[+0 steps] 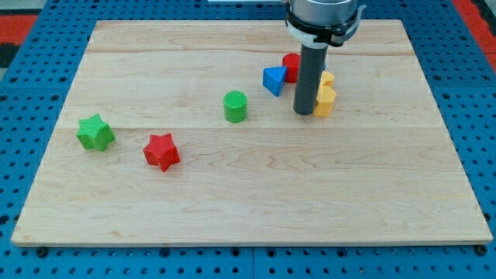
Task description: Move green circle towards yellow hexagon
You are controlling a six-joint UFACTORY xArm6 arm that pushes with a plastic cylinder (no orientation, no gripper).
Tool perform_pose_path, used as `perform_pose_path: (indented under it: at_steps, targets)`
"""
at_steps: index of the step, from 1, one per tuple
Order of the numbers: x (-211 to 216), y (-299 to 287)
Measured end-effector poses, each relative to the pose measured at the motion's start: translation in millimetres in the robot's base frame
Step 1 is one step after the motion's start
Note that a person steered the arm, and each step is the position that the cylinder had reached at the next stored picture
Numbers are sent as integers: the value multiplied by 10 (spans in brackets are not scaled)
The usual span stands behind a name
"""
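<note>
The green circle [235, 106] stands near the middle of the wooden board [248, 194]. A yellow block [325, 100], partly hidden by the rod, sits to its right; another yellow block [328, 78] peeks out just above it, and the lower one is the hexagon. My tip [304, 113] rests on the board right against the left side of the lower yellow block, well to the right of the green circle.
A blue triangle [273, 80] and a red block [291, 66] sit just left of the rod, above and to the right of the green circle. A green star [95, 132] and a red star [161, 151] lie at the view's left.
</note>
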State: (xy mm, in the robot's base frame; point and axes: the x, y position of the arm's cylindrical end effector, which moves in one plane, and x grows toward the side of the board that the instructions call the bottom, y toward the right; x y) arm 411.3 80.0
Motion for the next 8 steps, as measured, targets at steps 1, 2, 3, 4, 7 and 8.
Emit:
perform_pose_path:
  at_steps: [1, 2, 3, 4, 7, 8]
  targets:
    - [126, -259]
    - [472, -637]
    - [724, -1031]
    - [725, -1375]
    - [732, -1476]
    - [732, -1476]
